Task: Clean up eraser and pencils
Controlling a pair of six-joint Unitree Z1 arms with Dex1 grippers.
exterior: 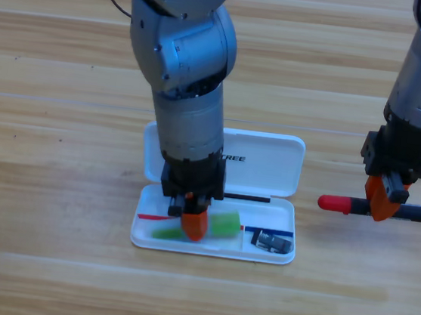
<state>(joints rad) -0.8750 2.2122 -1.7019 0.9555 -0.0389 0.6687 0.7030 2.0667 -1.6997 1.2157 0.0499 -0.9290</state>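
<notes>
The white case (157,237) lies open in the middle of the table. In its tray the green pencil (224,224) lies slanted, and my left gripper (193,224) points straight down onto its middle, covering that part. The small dark eraser (273,242) rests in the tray's right end. To the right of the case, the black pencil with a red end (336,204) is held level above the table. My right gripper (382,206) holds its middle and hides the stretch beneath it.
The case's raised lid (271,161) stands behind the tray, partly covered by the left arm. Bare wooden table (46,260) surrounds the case on the left and in front.
</notes>
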